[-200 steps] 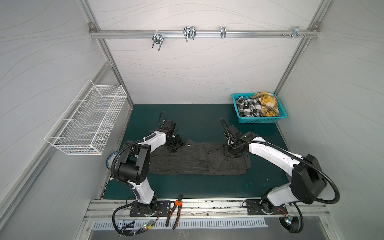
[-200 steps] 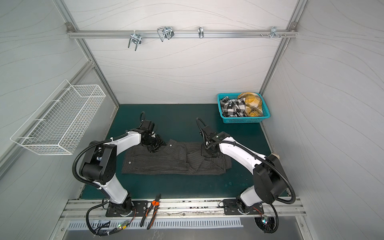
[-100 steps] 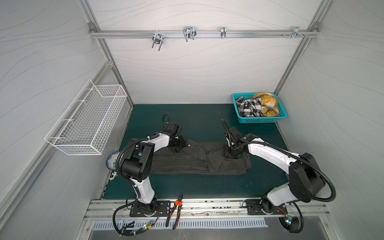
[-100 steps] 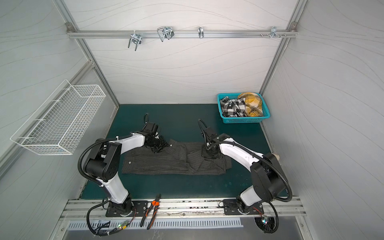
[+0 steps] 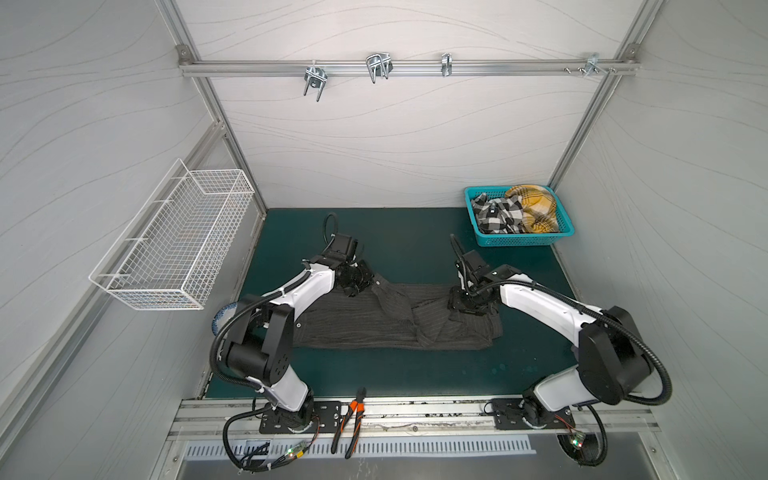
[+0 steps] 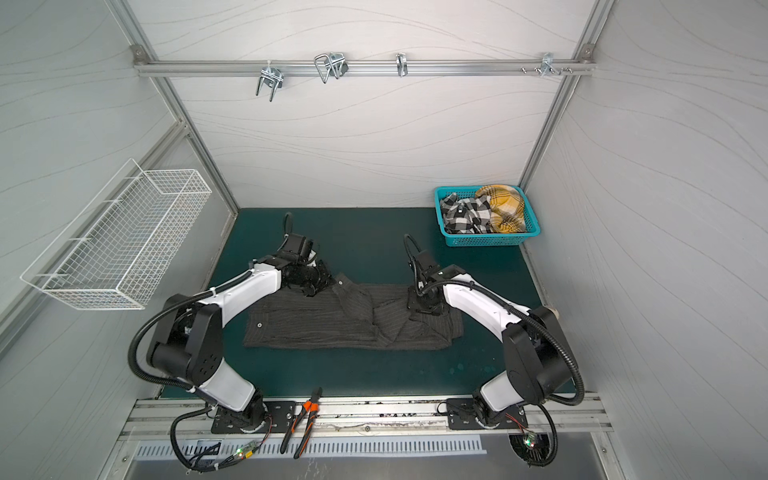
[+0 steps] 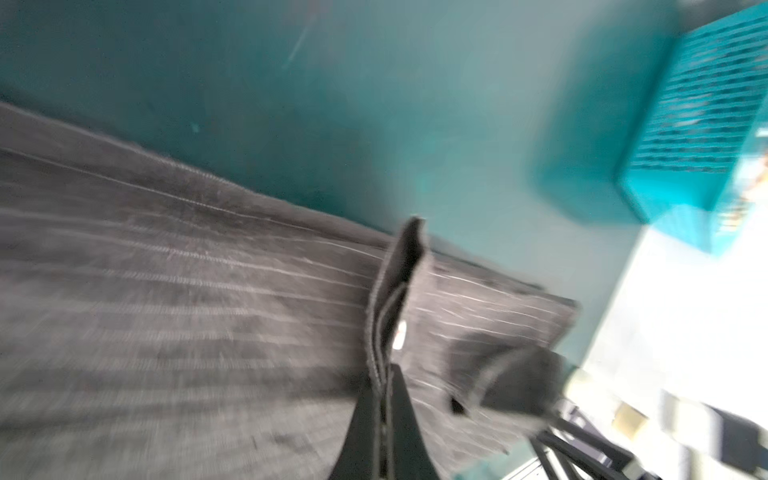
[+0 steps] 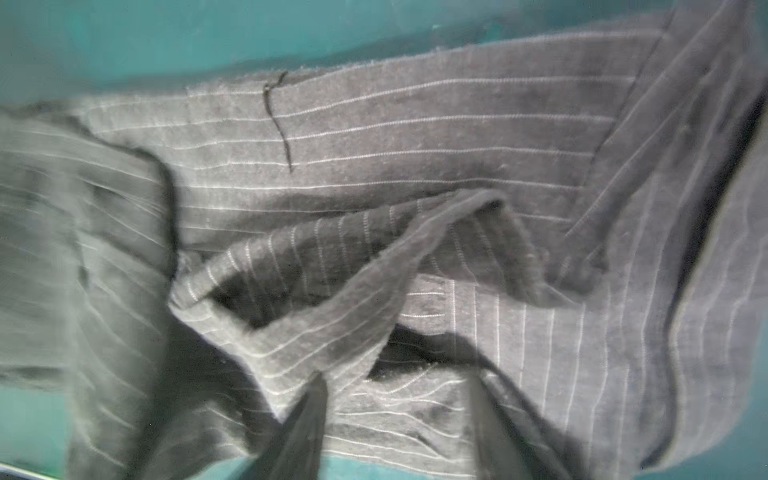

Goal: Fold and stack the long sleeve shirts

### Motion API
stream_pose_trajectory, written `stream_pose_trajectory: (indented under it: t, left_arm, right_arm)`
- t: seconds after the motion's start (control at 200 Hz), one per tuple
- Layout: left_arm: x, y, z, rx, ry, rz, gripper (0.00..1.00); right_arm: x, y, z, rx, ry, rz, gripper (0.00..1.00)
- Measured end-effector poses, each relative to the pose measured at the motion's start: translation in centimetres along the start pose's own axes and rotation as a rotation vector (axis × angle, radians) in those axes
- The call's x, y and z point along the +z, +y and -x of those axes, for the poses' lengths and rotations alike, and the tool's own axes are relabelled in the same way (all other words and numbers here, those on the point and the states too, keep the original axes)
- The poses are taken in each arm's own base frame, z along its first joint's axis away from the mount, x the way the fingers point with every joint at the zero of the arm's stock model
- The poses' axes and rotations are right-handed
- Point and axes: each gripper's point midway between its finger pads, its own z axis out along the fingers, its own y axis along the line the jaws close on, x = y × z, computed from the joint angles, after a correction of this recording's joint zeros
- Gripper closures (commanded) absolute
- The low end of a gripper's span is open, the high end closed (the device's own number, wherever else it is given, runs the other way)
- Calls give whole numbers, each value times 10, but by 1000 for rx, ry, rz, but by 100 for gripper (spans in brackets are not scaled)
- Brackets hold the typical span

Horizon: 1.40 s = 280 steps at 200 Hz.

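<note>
A dark charcoal-grey pinstriped button-up shirt (image 5: pixel 374 328) (image 6: pixel 316 328) lies as a long, flattened band on the dark green table mat (image 5: pixel 415 245). It is well apart from the teal perforated plastic basket (image 5: pixel 523 240) (image 6: pixel 490 240), on the side of the basket nearer the robot bases. The end of the shirt closer to the basket is rumpled, with a sleeve crossing it at a slant. Low over that rumpled end sits the right gripper (image 5: pixel 469 305) (image 6: pixel 424 307). In the right wrist view its fingers (image 8: pixel 311 407) stand well apart, with a raised fold of the shirt (image 8: pixel 415 137) running loose between them and nothing clamped. The left gripper (image 5: pixel 370 284) (image 6: pixel 328 284) is at the stretch of the shirt's far edge that lies further from the basket. In the blurred left wrist view its fingers (image 7: pixel 365 411) are pressed together on an upright flap of the shirt (image 7: pixel 166 311) bearing a small white button (image 7: pixel 400 334), with the basket (image 7: pixel 698 124) beyond. The basket holds a black-and-white checked garment (image 5: pixel 496 214) and a yellow plaid garment (image 5: pixel 536 208).
</note>
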Motion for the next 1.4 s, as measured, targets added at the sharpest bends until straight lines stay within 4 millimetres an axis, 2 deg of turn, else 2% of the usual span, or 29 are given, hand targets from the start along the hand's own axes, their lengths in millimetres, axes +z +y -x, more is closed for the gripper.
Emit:
stream_pose_trajectory:
  t: [0.06,0.13,0.245,0.335,0.445,0.625,0.89,1.055,1.276,1.401]
  left_arm:
    - [-28,-14,8,36,-68,-25,100]
    - [-70,-33,15,93,-168,-69,100]
    - [-129,-52,16,164,-304,-146,100]
    - [-159,-54,11,193,-367,-175,100]
    - [-179,-52,1,211,-405,-203,100]
    - [-196,-41,-15,219,-434,-239,100]
    - [-210,-40,-28,208,-447,-298,100]
    - [-209,-38,-32,204,-437,-303,100]
    - [-197,-25,-37,185,-417,-282,100]
    - [-195,-19,-38,178,-420,-262,100]
  right_arm:
    - [-3,-3,3,19,-4,2,34]
    - [-5,-9,7,51,-5,3,33]
    - [-6,-22,14,138,-2,9,30]
    - [-7,-30,20,222,1,30,29]
    - [-4,-42,25,333,6,67,28]
    - [8,-53,24,469,48,105,30]
    - [14,-43,23,577,71,179,30]
    - [14,-41,14,670,84,208,37]
    - [11,-33,33,724,51,249,41]
    - [18,-31,47,746,43,251,44]
